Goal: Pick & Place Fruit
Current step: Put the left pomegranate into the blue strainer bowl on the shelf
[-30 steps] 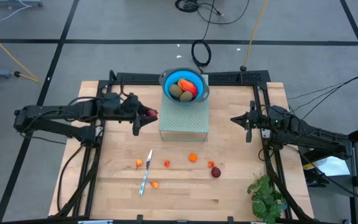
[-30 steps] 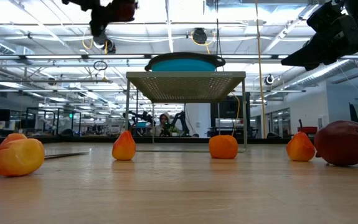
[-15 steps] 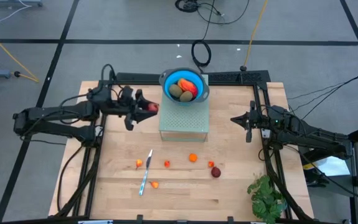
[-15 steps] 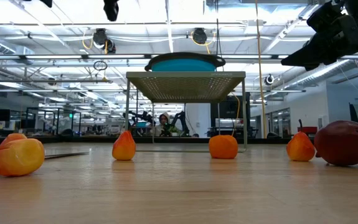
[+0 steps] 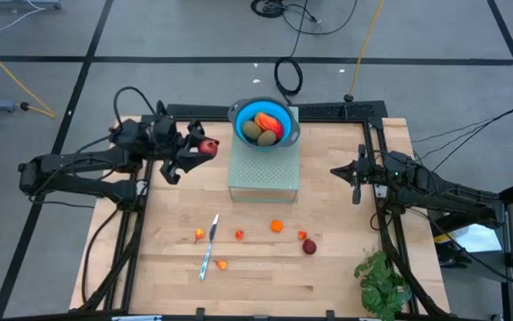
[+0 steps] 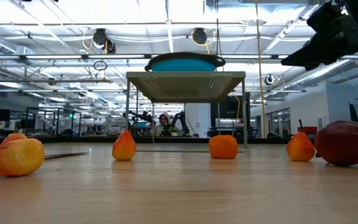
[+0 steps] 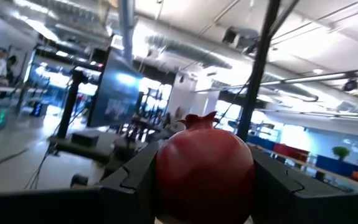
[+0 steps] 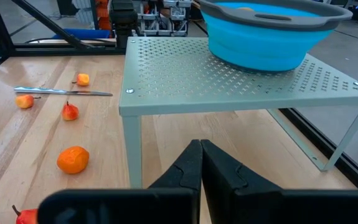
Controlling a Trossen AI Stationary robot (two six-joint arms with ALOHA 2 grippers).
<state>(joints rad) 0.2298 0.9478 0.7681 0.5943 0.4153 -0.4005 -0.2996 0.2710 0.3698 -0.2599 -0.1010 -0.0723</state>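
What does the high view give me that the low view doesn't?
Only the high view shows the left end effector holding a red fruit beside the bowl, the fruit in the bowl, and the plant. Only the low view shows the room behind. Both show the rack with the bowl on it, the knife and the loose fruit on the table.

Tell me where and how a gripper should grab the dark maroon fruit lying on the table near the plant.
Grip the dark maroon fruit across its round middle, coming straight down from above. It sits free on the table; only a small red piece lies close behind, so probably set the fingers left and right of it. The shut right gripper is nearer; the left gripper holds a red pomegranate.
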